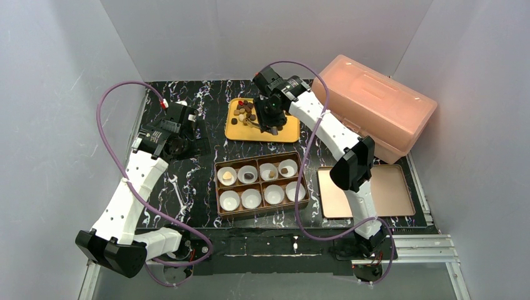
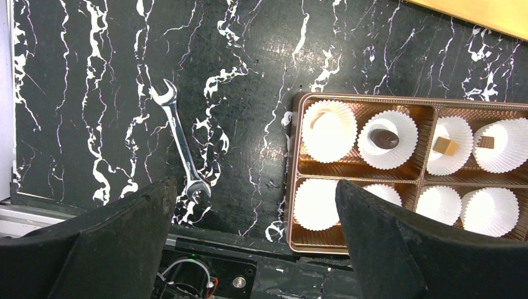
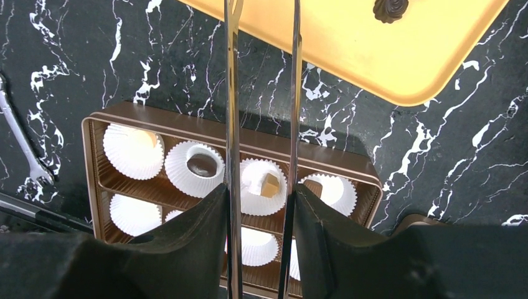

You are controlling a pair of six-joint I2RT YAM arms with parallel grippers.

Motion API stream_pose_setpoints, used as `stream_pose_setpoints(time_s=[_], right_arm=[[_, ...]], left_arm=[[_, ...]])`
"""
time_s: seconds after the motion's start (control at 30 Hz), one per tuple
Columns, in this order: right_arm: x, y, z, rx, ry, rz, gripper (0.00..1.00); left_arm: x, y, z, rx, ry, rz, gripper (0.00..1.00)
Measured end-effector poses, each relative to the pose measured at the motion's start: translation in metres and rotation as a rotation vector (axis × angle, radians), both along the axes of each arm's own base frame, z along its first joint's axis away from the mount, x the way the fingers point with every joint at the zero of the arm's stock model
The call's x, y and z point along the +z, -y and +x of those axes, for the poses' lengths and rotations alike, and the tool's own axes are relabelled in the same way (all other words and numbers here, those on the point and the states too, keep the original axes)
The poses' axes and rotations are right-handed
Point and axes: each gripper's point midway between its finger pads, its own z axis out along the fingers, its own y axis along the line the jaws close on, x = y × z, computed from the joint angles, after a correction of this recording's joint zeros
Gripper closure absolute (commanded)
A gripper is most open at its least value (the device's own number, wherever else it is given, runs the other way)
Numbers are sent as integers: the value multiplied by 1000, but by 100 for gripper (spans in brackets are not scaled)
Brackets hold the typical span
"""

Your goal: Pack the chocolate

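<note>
Risk: right gripper fingers are clamped on the tweezers, but the blades stand apart and their tips run out of the wrist view, so I cannot tell if a piece is pinched. A loose squeeze means a piece slips or rolls off the yellow tray; squeeze too hard and the tweezers could twist in the pads. The chocolate sits piled on that tray, just under the fingers (one dark piece lies right of the blades). The box is on the fingers' near side. The four paper cups in the tray-side row hold one piece each; the other four look empty. Left gripper fingers are wide apart and hold nothing, with the box just right of them.
</note>
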Motion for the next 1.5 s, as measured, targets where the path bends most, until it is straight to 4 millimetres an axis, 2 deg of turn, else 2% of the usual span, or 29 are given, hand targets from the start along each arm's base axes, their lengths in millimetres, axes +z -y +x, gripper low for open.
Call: stream_pose_setpoints(time_s=[0.5, 0.83, 1.27, 1.5], right_arm=[[-34, -15, 12, 8, -37, -17, 52], [-50, -24, 22, 8, -36, -18, 52], [-52, -29, 33, 0, 1, -13, 52], [-61, -32, 38, 11, 5, -21, 52]], left_arm=[[0, -1, 0, 3, -1, 1, 0], [0, -1, 0, 3, -2, 1, 0], [-1, -2, -1, 4, -5, 3, 0], [-1, -2, -1, 5, -5, 3, 1]])
